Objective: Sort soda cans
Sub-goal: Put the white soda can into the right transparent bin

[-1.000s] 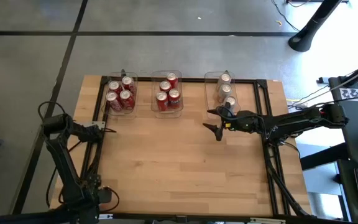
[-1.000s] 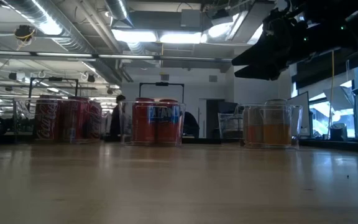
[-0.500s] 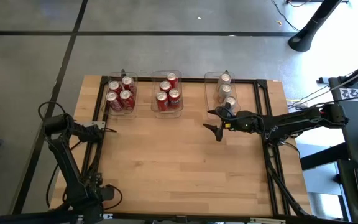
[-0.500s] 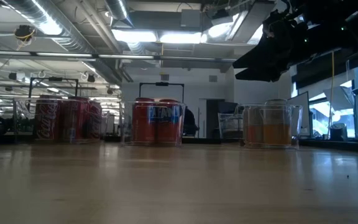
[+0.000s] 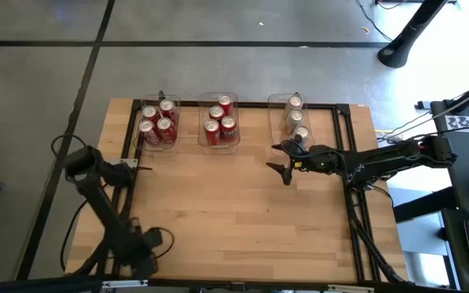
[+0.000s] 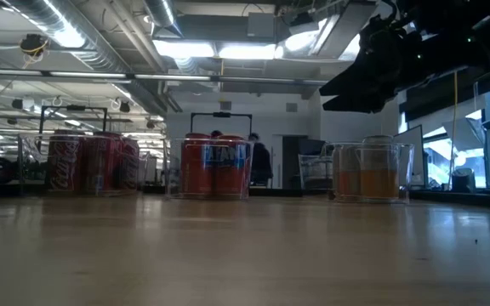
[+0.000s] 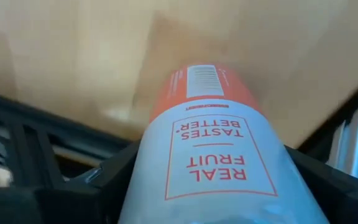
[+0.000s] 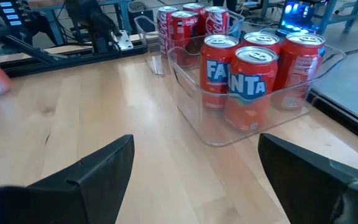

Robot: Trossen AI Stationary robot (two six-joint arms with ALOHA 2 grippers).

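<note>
**Left.** My left gripper (image 5: 132, 166) sits at the left edge of the wooden table (image 5: 234, 220), above the black metal frame rail (image 5: 129, 138). Its dark fingers (image 7: 334, 186) press against both sides of a smooth, cylindrical orange-and-white can (image 7: 213, 149). The can's pale label panel reads "REAL FRUIT TASTES BETTER." and has a barcode beyond it.

**Far edge, left to right.** Three clear plastic rectangular bins stand in a row.
- The left bin (image 5: 158, 145) holds four red Coca-Cola cans (image 5: 157, 122) with silver tops; the script logo can be read from table height.
- The middle bin (image 8: 194, 127) holds four orange-red Fanta cans (image 8: 248, 87), with white lettering on a blue badge.
- The right bin (image 5: 296, 99) holds three silver-topped cans (image 5: 296, 118). Their bodies look orange through the plastic, and I cannot read their labels.

**Right.** My right gripper (image 5: 278, 159) hangs above the pale, plank-grained tabletop, just in front of the right bin. Its jaws are spread wide and hold nothing.
</note>
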